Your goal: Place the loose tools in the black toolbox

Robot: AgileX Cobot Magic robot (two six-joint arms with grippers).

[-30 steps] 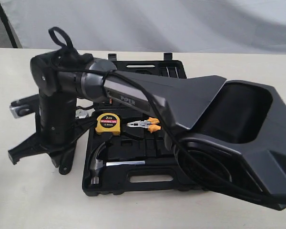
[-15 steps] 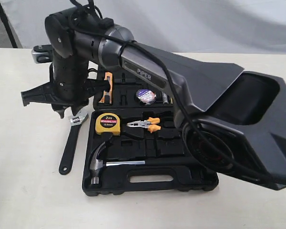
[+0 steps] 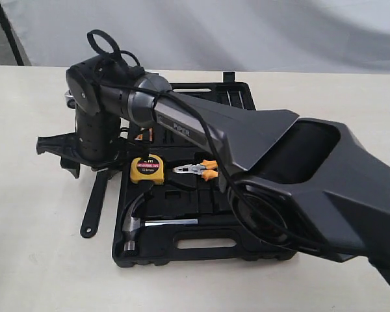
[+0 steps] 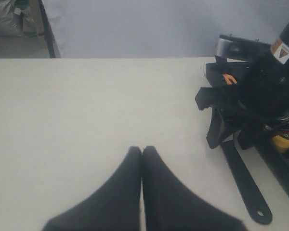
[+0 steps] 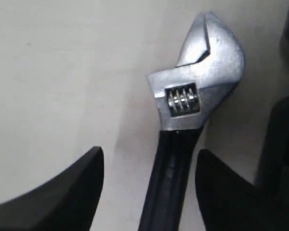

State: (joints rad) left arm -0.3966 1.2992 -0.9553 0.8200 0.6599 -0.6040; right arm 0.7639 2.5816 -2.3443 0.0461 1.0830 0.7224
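The black adjustable wrench [image 3: 93,209] lies on the table just left of the black toolbox [image 3: 205,246]. My right gripper [image 3: 91,170] reaches across and hangs low over the wrench's head, open. The wrench's black handle [image 5: 171,183] runs between the two spread fingers [image 5: 62,197] without touching them, and its silver jaw [image 5: 202,72] lies beyond the tips. The chrome claw hammer [image 3: 132,224] rests in the toolbox's near half. The arm hides the tape roll. My left gripper [image 4: 142,150] is shut and holds nothing, over bare table left of the wrench [image 4: 245,187].
A yellow tape measure [image 3: 147,169] and orange-handled pliers [image 3: 198,170] sit in the toolbox. The right arm's large body [image 3: 299,175] covers the toolbox's right side. A grey backdrop stands behind the table.
The right gripper, raised above the table half a second ago, has come back down over the wrench's head. The wrench, hammer and toolbox have not moved.
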